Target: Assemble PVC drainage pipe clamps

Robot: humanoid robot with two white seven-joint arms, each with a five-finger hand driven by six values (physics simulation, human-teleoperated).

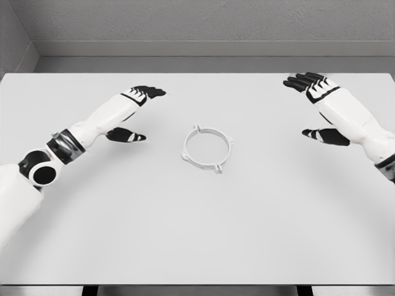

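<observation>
One white pipe clamp ring [207, 148], one table [197, 234], two hands: left hand [133, 111], right hand [318, 102].

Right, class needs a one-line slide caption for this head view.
White ring clamp lies on the table between open left hand and right hand.

White table [197, 246], flat, matte, plain surface; spans nearly the full width of the view. Beyond the table's far edge: strip of grey floor [210, 64]. Behind that, a grey textured wall [203, 21] with a pale baseboard [210, 48] along its foot.
</observation>
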